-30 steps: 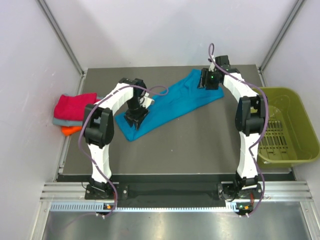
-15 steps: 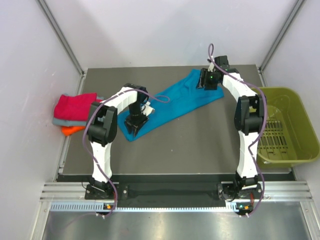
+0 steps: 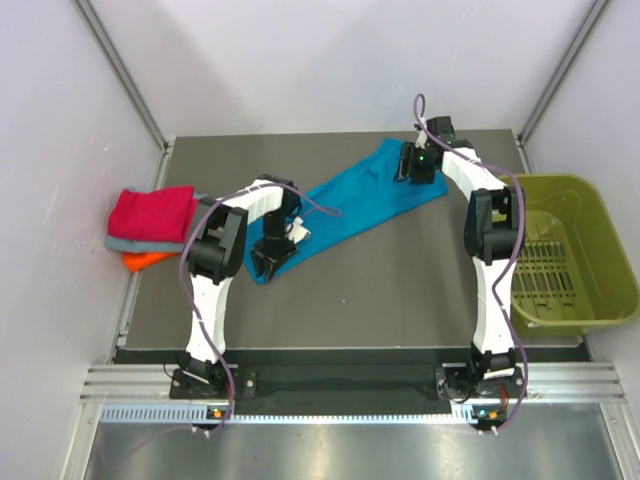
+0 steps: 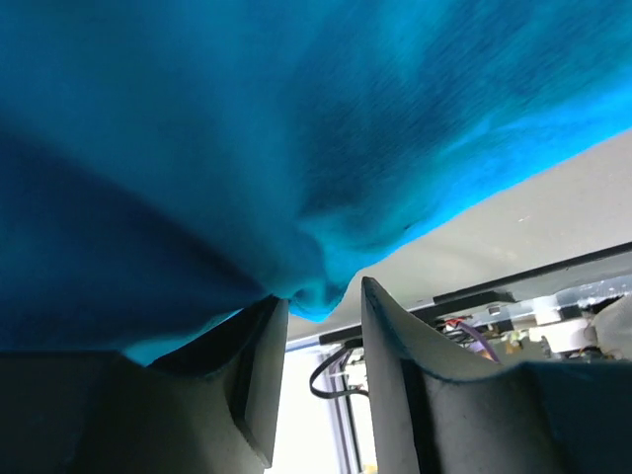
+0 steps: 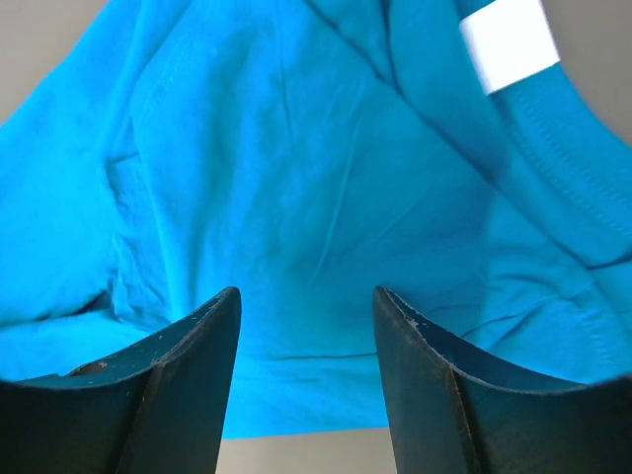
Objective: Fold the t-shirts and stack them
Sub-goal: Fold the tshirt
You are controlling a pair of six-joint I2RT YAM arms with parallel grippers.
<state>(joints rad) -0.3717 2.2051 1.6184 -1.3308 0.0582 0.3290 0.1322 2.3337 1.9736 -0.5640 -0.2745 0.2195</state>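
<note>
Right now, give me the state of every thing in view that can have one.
teal-blue t-shirt, stretched out in a long slanted strip, not stacked
left fingers, apart, a fold of the shirt's near end between them
right fingers, apart, over the shirt's collar end
magenta-red t-shirt, folded, topmost of three
grey t-shirt, folded, middle
orange t-shirt, folded, lowest
olive-green bin, upright, open top

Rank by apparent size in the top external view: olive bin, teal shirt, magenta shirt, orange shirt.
1. olive bin, largest, though its right side runs to the picture's edge
2. teal shirt, spread in a long strip
3. magenta shirt, folded
4. orange shirt, only a sliver shows under the stack
</note>
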